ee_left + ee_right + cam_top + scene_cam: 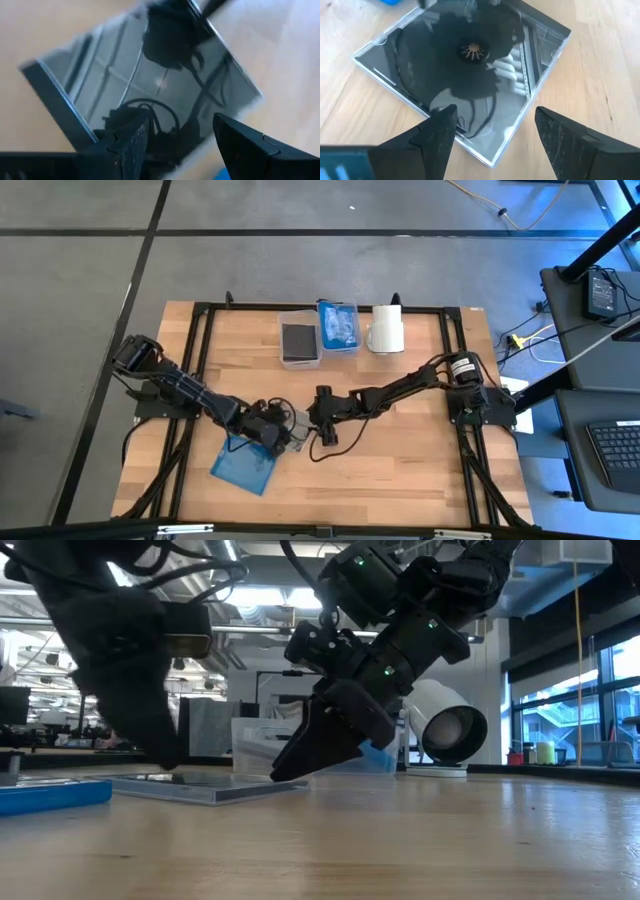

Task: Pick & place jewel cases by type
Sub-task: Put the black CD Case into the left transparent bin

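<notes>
1. A grey jewel case [465, 75] lies flat on the wooden worktop [400, 470], near the middle of its front half – its glossy lid mirrors the arms above, and the disc hub shows through it.
2. The left end effector [182, 145] hangs right over one corner of this case with its two fingers spread apart and nothing between them.
3. The right end effector [492, 137] points down at the opposite side of the same case, fingers also wide apart and empty; in the low view its tips sit at the case's edge, though whether they touch it cannot be told.
4. In the high view the two end effectors meet over the case, the left [283, 430] from the left side and the right [318, 412] from the right.
5. A blue jewel case [243, 468] lies flat just beside the grey one, toward the front left of the worktop, partly under the left arm.
6. At the back of the worktop stand two clear bins side by side – the left bin [300, 318] holds a dark case, the right bin [338, 306] holds blue ones.
7. A white cylindrical device stands just to the right of the bins.
</notes>
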`<state>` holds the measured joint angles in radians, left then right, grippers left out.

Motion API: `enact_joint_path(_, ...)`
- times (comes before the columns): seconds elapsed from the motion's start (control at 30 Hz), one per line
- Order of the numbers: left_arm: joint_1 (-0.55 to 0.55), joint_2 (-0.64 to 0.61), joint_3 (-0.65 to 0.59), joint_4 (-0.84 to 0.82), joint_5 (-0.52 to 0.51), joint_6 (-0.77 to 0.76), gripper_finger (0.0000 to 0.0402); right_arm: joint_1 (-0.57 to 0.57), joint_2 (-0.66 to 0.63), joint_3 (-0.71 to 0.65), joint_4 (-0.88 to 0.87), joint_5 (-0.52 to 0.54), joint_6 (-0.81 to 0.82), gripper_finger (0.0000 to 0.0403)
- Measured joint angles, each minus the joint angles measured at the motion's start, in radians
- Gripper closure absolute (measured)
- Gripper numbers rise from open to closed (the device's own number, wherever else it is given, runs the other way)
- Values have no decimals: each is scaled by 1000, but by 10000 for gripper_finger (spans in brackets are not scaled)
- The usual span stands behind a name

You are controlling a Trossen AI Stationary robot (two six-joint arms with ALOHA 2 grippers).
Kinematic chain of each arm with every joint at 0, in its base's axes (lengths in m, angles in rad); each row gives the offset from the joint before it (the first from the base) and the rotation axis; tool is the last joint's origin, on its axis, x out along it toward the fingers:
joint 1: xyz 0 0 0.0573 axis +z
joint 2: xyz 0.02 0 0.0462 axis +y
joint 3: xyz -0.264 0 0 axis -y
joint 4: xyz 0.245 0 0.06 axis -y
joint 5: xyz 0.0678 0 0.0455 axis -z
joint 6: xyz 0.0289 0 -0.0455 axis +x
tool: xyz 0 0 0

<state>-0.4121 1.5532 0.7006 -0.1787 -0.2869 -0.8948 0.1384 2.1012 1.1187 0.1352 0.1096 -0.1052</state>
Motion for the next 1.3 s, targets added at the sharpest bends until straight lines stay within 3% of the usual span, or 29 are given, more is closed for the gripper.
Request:
enact_joint_path(0.33,-63,-42,0,-36,33,114,183,-3,-20,-2,-7,-1,-32,130)
enact_joint_path(0.6,-109,-93,0,-224,-23,20,185,-5,-178,-17,-232,62,-39,130)
enact_joint_path(0.77,-109,-83,-9,-226,-87,-1,183,6,-251,-44,-283,144,-28,130)
enact_joint_path(0.97,-89,-65,-10,-217,-130,51,185,2,-320,-100,-351,129,-36,130)
enact_joint_path(1.13,-99,-60,-10,-191,-114,78,183,-44,-336,-195,-228,-16,-39,130)
enact_joint_path(1.3,-126,-60,-10,-147,-204,44,182,-84,-321,-297,6,-83,-62,130)
